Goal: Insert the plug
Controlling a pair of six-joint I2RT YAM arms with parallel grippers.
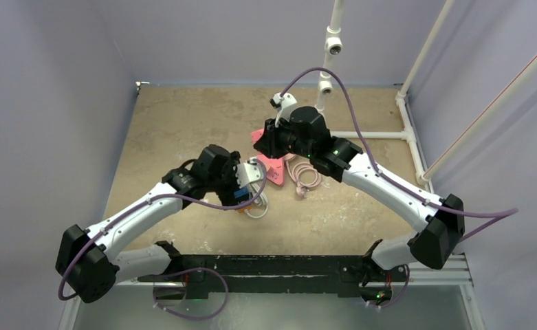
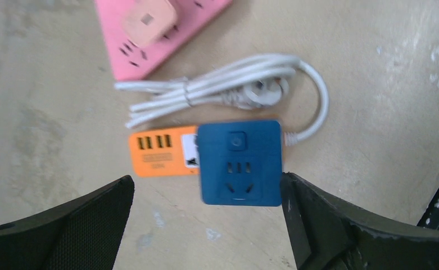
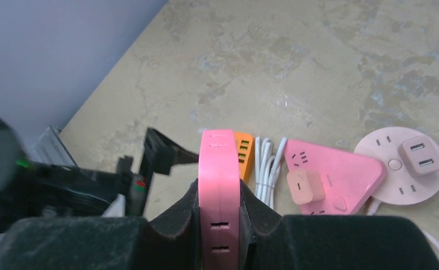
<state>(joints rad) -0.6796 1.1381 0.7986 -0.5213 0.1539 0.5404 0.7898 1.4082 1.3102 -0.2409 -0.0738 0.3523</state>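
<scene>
The left pincer [image 2: 207, 185] stands wide apart astride the blue socket block [image 2: 239, 163], just beyond which the white plug [image 2: 260, 93] lies among its coiled cord [image 2: 206, 84], light, hard, probably slick, best pinched across its body, while the right pincer [image 3: 220, 194], farther beyond the block, clamps a pink slab [image 3: 218, 152].

White pipe frame [image 1: 333, 45] beside mottled tabletop [image 1: 176, 124]

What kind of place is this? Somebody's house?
Probably a robot lab's test booth, not a house: plain walls box in a worn table, a white pipe frame stands beside it, and power strips lie out.
</scene>
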